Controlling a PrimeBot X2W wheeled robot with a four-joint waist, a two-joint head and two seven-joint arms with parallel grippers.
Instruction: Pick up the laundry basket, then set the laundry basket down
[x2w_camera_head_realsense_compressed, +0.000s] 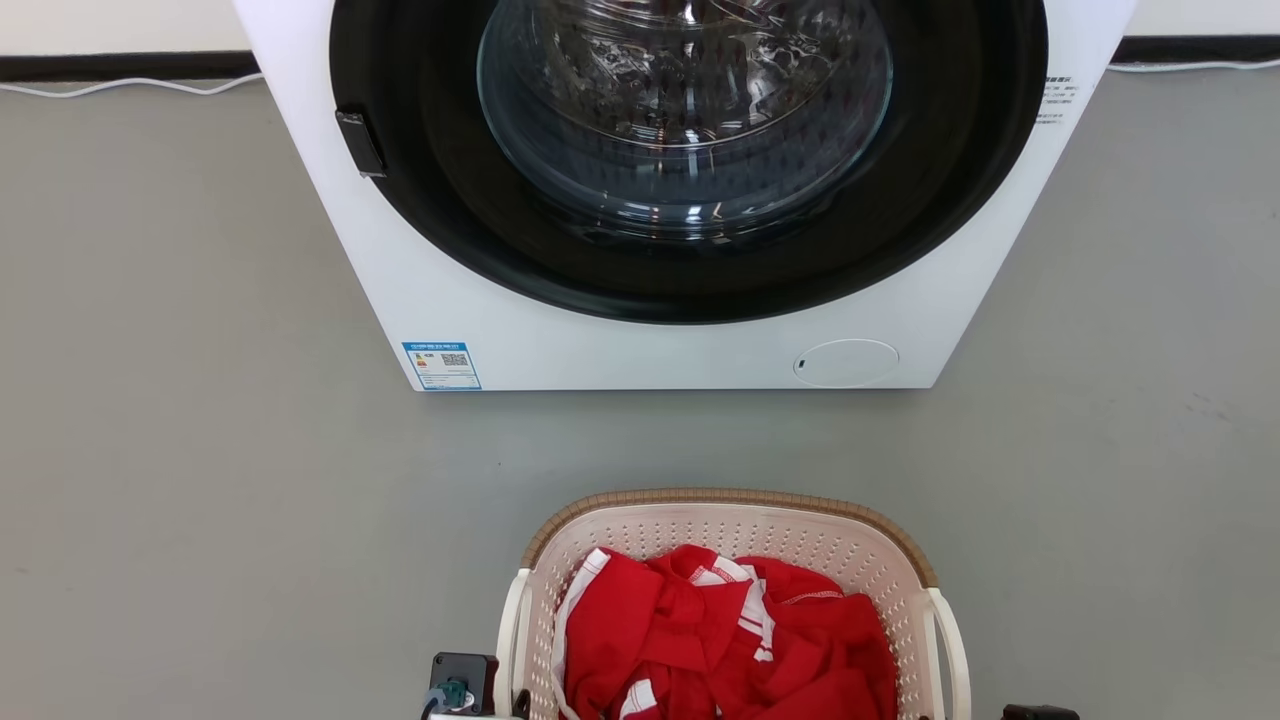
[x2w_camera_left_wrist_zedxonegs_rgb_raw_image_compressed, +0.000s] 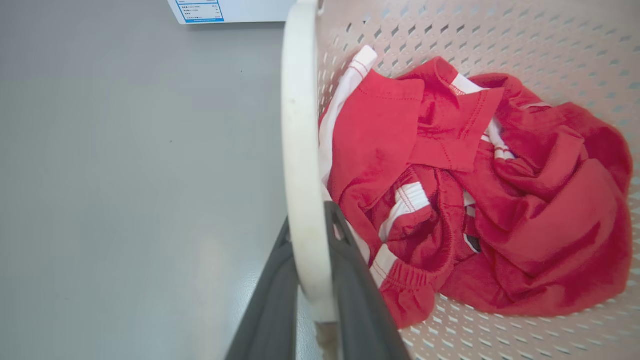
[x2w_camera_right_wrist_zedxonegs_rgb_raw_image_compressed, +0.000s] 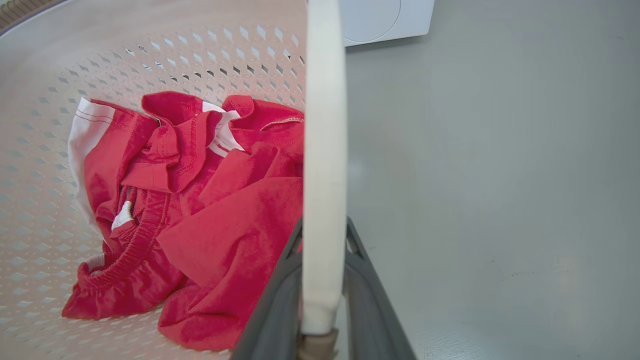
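Observation:
The laundry basket (x2w_camera_head_realsense_compressed: 730, 497), cream-white and perforated with a brown woven rim, sits low in the middle of the head view with red and white clothes (x2w_camera_head_realsense_compressed: 720, 640) inside. In the left wrist view my left gripper (x2w_camera_left_wrist_zedxonegs_rgb_raw_image_compressed: 309, 220) is shut on the basket's white left loop handle (x2w_camera_left_wrist_zedxonegs_rgb_raw_image_compressed: 297, 125), one dark finger on each side. In the right wrist view my right gripper (x2w_camera_right_wrist_zedxonegs_rgb_raw_image_compressed: 324, 225) clasps the right loop handle (x2w_camera_right_wrist_zedxonegs_rgb_raw_image_compressed: 325, 125) the same way, fingers pressed against it. Whether the basket rests on the floor or hangs just above it, I cannot tell.
A white washing machine (x2w_camera_head_realsense_compressed: 680, 340) with its round dark glass door shut stands on the grey floor (x2w_camera_head_realsense_compressed: 200, 450) just beyond the basket. A white cable (x2w_camera_head_realsense_compressed: 130, 87) runs along the back wall. Open floor lies to the left and right of the basket.

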